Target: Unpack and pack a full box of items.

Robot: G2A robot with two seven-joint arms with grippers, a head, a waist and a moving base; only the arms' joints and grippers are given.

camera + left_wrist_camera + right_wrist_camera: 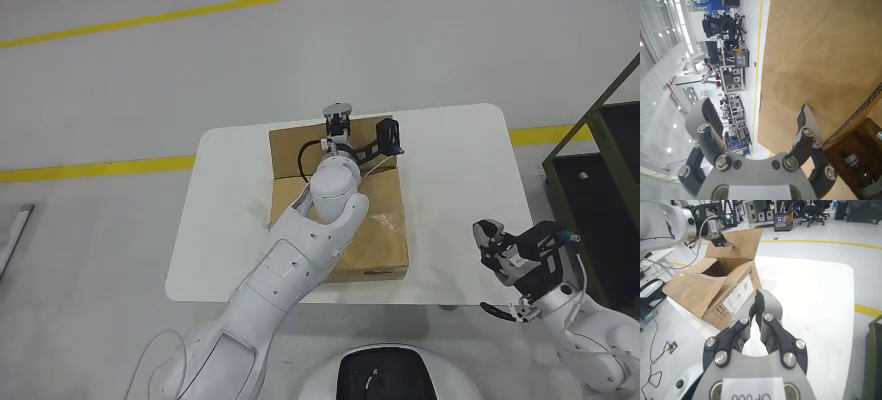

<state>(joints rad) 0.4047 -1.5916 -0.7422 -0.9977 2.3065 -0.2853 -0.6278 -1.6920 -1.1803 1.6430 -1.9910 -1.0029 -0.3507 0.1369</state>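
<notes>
The left gripper [757, 115] gaped wide, one finger [806, 118] touching the raised flap [810, 56] of the cardboard box [385, 228] below it on the desk [460, 165]; the right gripper [757, 306], pinched together and empty, hovered apart from the box's labelled side

Cardboard box [745, 275], side facing three o'clock in the top view: white shipping label [739, 292] with a square code, print too small to read. Just beside it is a this-way-up arrows sign [720, 309]. Short-code tags: one wrist tag [712, 226] on the left arm, one base tag [753, 389] on the right gripper [757, 306].
</notes>
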